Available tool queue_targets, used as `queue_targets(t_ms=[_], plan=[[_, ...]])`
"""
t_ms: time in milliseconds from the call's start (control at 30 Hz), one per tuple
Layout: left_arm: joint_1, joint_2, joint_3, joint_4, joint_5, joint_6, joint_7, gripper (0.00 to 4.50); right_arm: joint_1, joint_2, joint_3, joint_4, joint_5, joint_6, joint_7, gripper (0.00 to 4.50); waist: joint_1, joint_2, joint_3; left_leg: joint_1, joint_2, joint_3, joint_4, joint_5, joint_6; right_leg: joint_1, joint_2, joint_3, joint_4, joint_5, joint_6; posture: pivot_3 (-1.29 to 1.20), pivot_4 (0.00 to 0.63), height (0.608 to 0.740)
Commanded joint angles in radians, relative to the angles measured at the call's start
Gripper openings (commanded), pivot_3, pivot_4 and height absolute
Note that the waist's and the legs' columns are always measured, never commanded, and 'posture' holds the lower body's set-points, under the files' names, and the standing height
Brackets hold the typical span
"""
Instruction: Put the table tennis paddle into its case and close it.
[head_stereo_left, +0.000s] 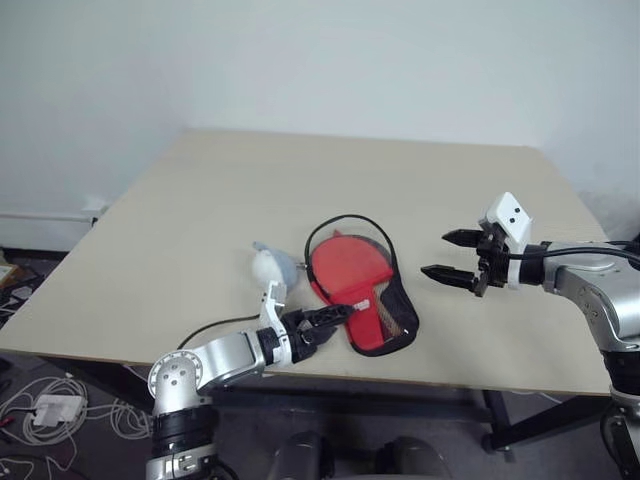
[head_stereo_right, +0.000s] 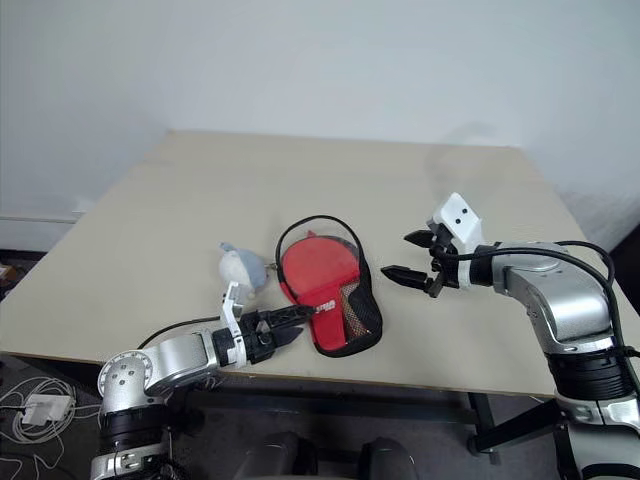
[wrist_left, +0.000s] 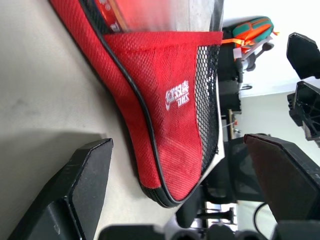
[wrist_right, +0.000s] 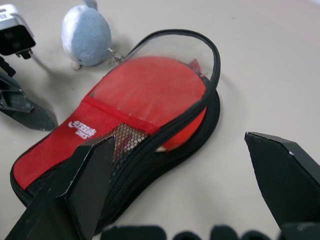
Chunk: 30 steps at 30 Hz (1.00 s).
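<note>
Lying inside the case (wrist_right: 100, 135), the paddle (wrist_right: 150, 95) shows its red face through the unzipped upper rim, just ahead of my left tool (head_stereo_left: 322, 322). That tool has its fingers apart on the desk (head_stereo_left: 400, 190), at the narrow handle end of the case, gripping nothing. My right tool (head_stereo_left: 455, 257) hangs on the case's other side, a little apart, fingers spread and empty. Beyond the left tool, beside the case, a small grey plush toy (head_stereo_left: 270, 265) lies.
</note>
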Motion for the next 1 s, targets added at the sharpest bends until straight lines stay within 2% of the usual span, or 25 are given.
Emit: queue_targets(t_ms=[33, 100, 233, 567, 833, 1000], plan=[[0.002, -0.001, -0.059, 0.023, -0.054, -0.028, 0.015, 4.48, -0.007, 0.006, -0.02, -0.033, 0.018, 0.0, -0.01, 4.5, 0.003, 0.0, 0.0, 0.0, 0.0, 0.0, 0.0, 0.0, 0.0, 0.0, 0.0, 0.0, 0.0, 0.0, 0.0, 0.0, 0.0, 0.706], [-0.021, -0.02, -0.066, 0.074, -0.09, -0.064, 0.026, 4.48, -0.004, 0.01, -0.019, -0.038, 0.022, 0.003, -0.014, 4.5, 0.007, 0.0, 0.0, 0.0, 0.0, 0.0, 0.0, 0.0, 0.0, 0.0, 0.0, 0.0, 0.0, 0.0, 0.0, 0.0, 0.0, 0.706], [-0.073, -0.042, -0.095, 0.14, -0.045, -0.096, -0.012, 4.48, 0.0, 0.022, -0.016, -0.043, 0.025, 0.007, -0.023, 4.5, 0.021, 0.0, 0.0, 0.0, -0.001, 0.0, 0.0, 0.0, 0.0, 0.0, -0.001, 0.0, 0.0, 0.0, 0.0, 0.0, 0.0, 0.706], [-0.133, -0.078, -0.112, 0.229, 0.039, -0.118, -0.069, 4.48, 0.006, 0.036, -0.015, -0.065, 0.034, 0.025, -0.039, 4.5, 0.023, 0.0, 0.0, -0.001, -0.002, 0.001, 0.002, -0.001, 0.002, 0.001, -0.003, 0.0, -0.001, 0.001, 0.002, 0.0, 0.0, 0.706], [-0.137, -0.084, -0.118, 0.284, 0.101, -0.092, 0.045, 4.48, 0.003, 0.044, -0.013, -0.069, 0.036, 0.031, -0.049, 4.5, 0.024, 0.001, -0.002, -0.001, -0.005, 0.001, 0.002, -0.001, 0.002, 0.002, -0.007, -0.001, -0.002, 0.0, 0.007, 0.0, 0.0, 0.706], [-0.144, -0.077, -0.125, 0.283, 0.123, -0.067, 0.056, 4.48, -0.002, 0.048, -0.012, -0.066, 0.034, 0.032, -0.05, 4.5, 0.023, 0.001, -0.003, -0.001, -0.011, 0.001, 0.001, -0.002, 0.003, 0.003, -0.012, -0.001, -0.002, 0.0, 0.012, 0.0, 0.0, 0.706]])
